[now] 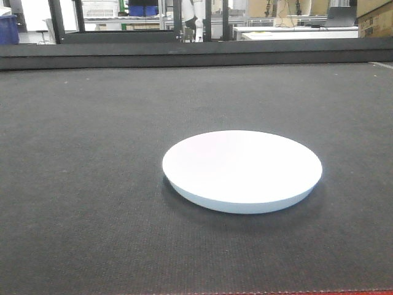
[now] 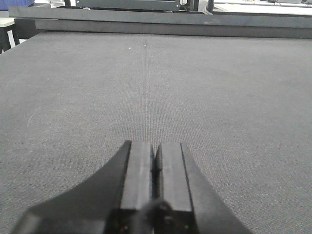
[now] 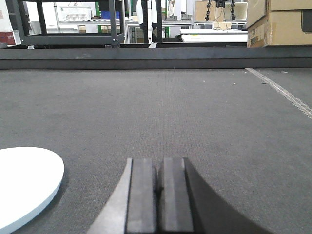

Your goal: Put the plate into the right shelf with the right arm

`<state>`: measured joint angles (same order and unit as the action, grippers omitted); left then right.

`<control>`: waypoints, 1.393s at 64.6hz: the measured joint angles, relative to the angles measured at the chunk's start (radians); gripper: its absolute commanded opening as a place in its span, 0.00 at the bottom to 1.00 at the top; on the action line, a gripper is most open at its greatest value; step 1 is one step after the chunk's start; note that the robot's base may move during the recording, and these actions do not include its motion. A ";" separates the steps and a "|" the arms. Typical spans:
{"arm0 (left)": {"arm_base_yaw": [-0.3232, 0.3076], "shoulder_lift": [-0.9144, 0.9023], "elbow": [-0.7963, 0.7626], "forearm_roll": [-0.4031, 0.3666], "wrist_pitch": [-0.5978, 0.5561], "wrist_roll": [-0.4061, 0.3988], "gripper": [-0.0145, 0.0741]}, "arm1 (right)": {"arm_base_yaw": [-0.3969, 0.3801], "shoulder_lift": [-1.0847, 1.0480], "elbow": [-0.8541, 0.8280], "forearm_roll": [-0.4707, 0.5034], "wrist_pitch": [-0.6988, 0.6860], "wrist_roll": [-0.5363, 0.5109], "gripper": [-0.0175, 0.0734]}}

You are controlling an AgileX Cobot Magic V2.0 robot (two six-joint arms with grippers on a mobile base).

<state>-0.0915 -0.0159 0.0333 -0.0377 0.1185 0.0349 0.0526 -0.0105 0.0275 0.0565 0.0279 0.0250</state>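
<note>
The right gripper [image 3: 158, 168] fills the bottom centre of its wrist view, fingers pressed together with nothing between them. The plate [image 3: 24, 183] lies flat on the grey tabletop [image 3: 219, 112] at the lower left of that frame, beside the gripper and apart from it. In the front view the plate [image 1: 242, 170] sits right of centre, upright, alone on the tabletop. The left gripper [image 2: 155, 156], bottom centre of its own view, is likewise closed and holds nothing. A cardboard box [image 3: 282, 22] stands at upper right.
</note>
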 measured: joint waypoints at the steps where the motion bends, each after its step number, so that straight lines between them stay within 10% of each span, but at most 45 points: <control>1: 0.000 0.000 0.000 0.000 0.000 0.000 0.11 | 0.000 0.000 0.000 0.000 0.000 0.000 0.25; 45: 0.000 0.000 0.000 0.000 0.000 0.000 0.11 | 0.000 0.000 0.000 0.000 -0.122 0.000 0.25; 71: 0.000 0.000 0.000 0.000 0.000 0.000 0.11 | 0.002 0.215 -0.518 0.021 0.553 -0.005 0.25; 90: 0.000 0.000 0.000 0.000 0.000 0.000 0.11 | 0.002 0.719 -0.785 0.242 0.821 -0.326 0.25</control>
<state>-0.0915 -0.0159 0.0333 -0.0377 0.1185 0.0349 0.0543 0.7086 -0.7570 0.2986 0.8494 -0.3010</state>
